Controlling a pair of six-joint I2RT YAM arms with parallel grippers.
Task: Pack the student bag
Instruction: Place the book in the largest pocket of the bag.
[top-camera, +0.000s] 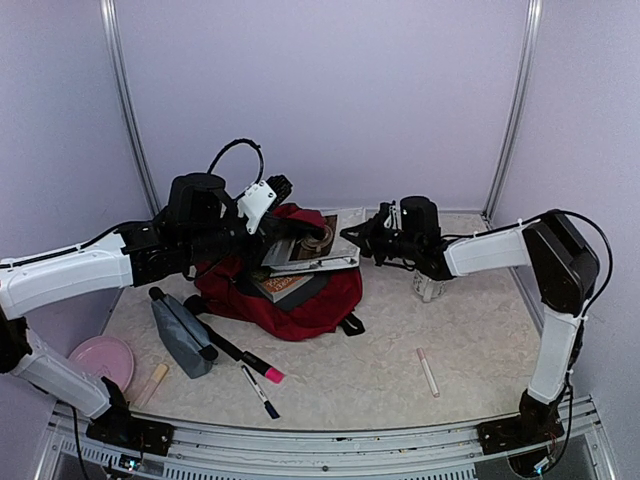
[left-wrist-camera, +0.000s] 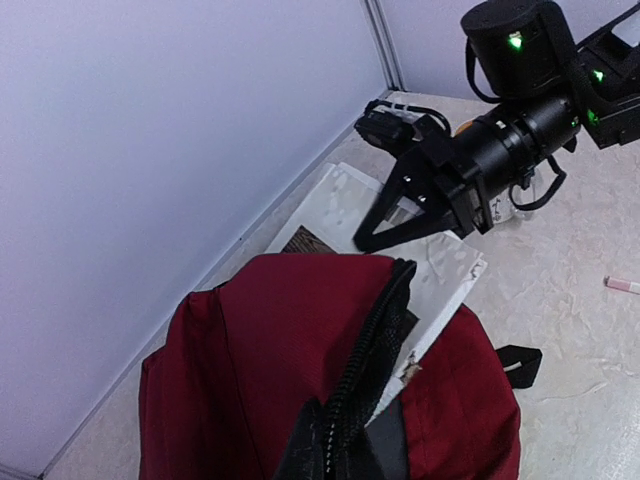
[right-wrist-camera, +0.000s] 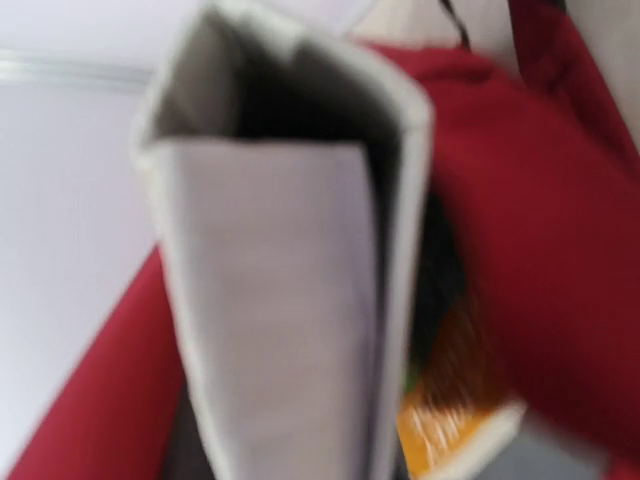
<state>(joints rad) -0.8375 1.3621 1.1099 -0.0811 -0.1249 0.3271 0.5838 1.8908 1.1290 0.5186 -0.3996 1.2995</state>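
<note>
The large dark red fabric student bag (top-camera: 320, 300) (left-wrist-camera: 250, 350) (right-wrist-camera: 520, 200) with black straps lies at the middle of the pale marbled surface (top-camera: 480, 340), its zippered mouth turned up and toward the front. The left arm (top-camera: 60, 275) reaches in from the left, its jaws closed on the black zipper edge of the bag's opening, lifting it. A flat white-covered book (top-camera: 340, 250) (left-wrist-camera: 440, 270) (right-wrist-camera: 280, 300) with a brown picture sticks partly out of the mouth, resting on the bag. The right arm (top-camera: 490, 250) comes from the right, its jaws clamped narrowly on the book's outer edge; its wrist view is blurred, filled by the book's pale cover. Under it, inside the bag, sits a second book with an orange cover (top-camera: 285, 287) (right-wrist-camera: 440, 420). Left of the bag lie a small grey zippered pouch (top-camera: 180, 335) and a pink round plate (top-camera: 100, 360); in front lie a black marker with a pink cap (top-camera: 255, 362) and a dark blue pen (top-camera: 260, 392). A pink pen (top-camera: 428, 372) (left-wrist-camera: 622, 286) lies well apart to the right.
</note>
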